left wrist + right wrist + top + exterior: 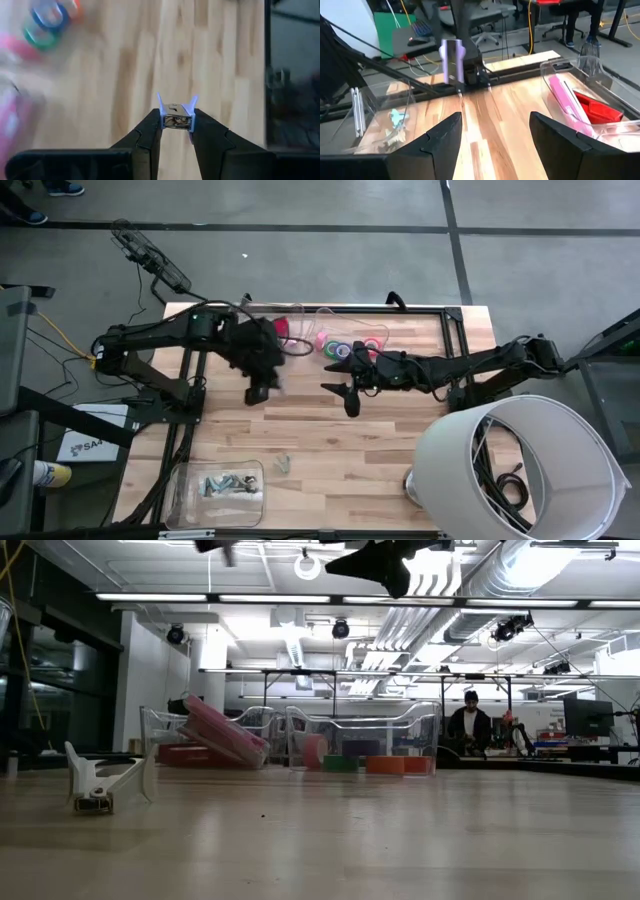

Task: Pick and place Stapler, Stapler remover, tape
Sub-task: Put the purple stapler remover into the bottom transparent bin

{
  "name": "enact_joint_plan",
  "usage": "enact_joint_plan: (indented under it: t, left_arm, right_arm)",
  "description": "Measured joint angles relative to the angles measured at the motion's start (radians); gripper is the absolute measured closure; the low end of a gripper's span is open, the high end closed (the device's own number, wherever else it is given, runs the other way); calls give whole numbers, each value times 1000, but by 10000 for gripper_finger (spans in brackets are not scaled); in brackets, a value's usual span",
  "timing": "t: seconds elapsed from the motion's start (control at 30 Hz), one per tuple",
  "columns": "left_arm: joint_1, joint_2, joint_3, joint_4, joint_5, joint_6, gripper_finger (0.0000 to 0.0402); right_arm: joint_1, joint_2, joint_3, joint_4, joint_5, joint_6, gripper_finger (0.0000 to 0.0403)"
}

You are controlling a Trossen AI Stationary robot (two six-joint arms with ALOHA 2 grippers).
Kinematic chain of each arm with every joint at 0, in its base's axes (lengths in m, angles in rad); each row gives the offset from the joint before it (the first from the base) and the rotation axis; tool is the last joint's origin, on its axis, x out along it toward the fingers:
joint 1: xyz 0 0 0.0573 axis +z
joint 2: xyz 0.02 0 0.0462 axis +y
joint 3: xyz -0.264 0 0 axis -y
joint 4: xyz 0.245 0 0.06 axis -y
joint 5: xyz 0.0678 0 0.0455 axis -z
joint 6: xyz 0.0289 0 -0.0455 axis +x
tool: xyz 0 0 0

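Note:
My left gripper (260, 388) hangs over the middle of the table, shut on a small lavender stapler remover (176, 119). My right gripper (495, 122) is open, a little to its right, held high with nothing between its fingers. A pink stapler (567, 102) leans in a clear tray (270, 320) at the far edge beside a red one (597, 107). Rolls of tape (345, 347), green, purple and red-pink, lie in the clear tray next to it. Another pale stapler remover (100, 785) rests on the table near the front. My left gripper pinches the stapler remover between its two fingertips, one on each of its flat sides (164, 116). The fingers slant down from the table's left. The remover (452, 60) is lifted well clear of the table.
A clear tray (180, 490) with several stapler removers stands at the near left corner. A big white cylinder (520, 470) with cables inside stands at the near right. Bare wood lies between the trays. A person (468, 725) sits in the room beyond the table.

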Motion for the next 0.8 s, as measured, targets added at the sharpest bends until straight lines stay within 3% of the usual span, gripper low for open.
enact_joint_plan:
  t: [0.23, 0.57, 0.8]
  left_arm:
    - [-102, 2, -1, -232, 43, -60, 320]
    - [-341, 1, -9, -238, 18, -231, 320]
    - [-508, -2, -131, -227, 6, -465, 320]
  right_arm:
    - [0, 0, 0, -15, 0, 0, 180]
    - [0, 0, 0, -28, 0, 23, 179]
    - [1, 0, 0, -38, 15, 56, 181]
